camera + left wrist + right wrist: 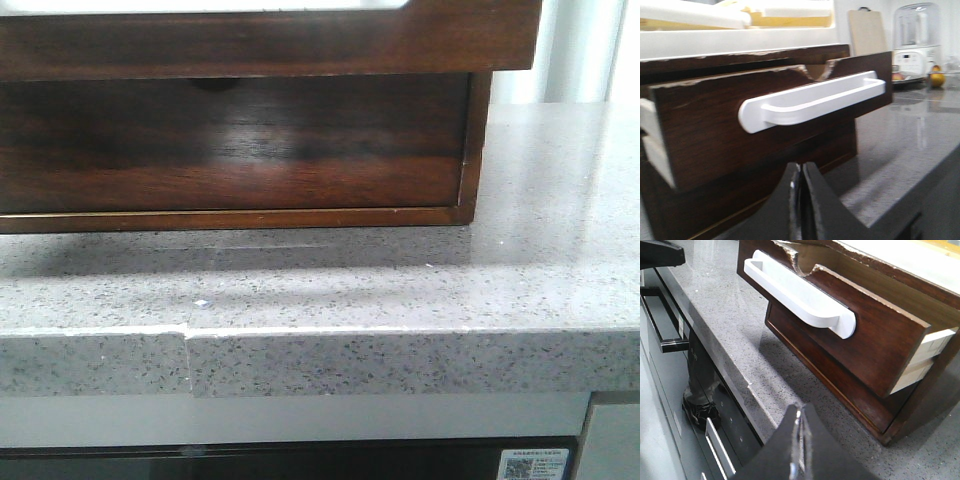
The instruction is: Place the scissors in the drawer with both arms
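Observation:
The drawer (270, 45) is pulled out of its dark wooden cabinet, and its glossy brown front overhangs the top of the front view. Its long white handle (810, 100) faces my left gripper (801, 167), which is shut with nothing in it, low in front of the drawer front (705, 135) and apart from it. My right gripper (800, 410) is also shut and empty, over the counter's front edge, off to the side of the drawer (875, 340) and its handle (800, 297). The scissors are out of view. Neither gripper shows in the front view.
The cabinet body (240, 150) stands on a speckled grey counter (400, 290) near its front edge. A blender (917, 35), a cutting board (867, 32) and a yellow fruit (937, 78) stand further along the counter. Black appliance fronts with handles (665, 320) lie under the counter.

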Controlling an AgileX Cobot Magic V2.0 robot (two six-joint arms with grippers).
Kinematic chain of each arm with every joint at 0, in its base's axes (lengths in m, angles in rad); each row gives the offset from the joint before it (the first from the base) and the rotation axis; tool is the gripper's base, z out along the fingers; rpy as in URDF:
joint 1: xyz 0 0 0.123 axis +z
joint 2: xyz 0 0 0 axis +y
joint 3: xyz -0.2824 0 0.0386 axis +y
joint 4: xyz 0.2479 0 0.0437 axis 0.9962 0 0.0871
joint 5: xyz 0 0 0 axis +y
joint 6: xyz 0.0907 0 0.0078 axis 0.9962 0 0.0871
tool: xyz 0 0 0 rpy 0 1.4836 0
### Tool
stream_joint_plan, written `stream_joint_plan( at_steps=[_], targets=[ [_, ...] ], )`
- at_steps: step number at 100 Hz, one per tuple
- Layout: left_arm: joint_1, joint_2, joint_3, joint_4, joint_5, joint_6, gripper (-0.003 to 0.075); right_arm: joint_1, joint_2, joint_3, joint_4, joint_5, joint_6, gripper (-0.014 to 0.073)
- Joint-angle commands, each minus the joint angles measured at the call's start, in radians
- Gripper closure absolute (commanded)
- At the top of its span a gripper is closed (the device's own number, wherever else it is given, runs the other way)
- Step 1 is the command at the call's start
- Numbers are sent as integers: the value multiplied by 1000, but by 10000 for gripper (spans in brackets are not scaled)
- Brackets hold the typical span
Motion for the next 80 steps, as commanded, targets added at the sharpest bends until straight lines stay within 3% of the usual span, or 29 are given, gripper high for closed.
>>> stream_joint_plan(
  at_steps=[1,27,43,80],
  targets=[
    [70,-26,-15,-9,-81,-8,742,-6,6,-25,5,-73,3,641],
    [365,-26,59,-14,-128,-8,742,-6,6,-25,5,-73,3,641],
    [497,-26,107,-65,-175,-8,742,-6,6,-25,5,-73,3,641],
    [608,-26,105,-80,-114,-8,742,-6,6,-25,5,-73,3,641]
  ],
)
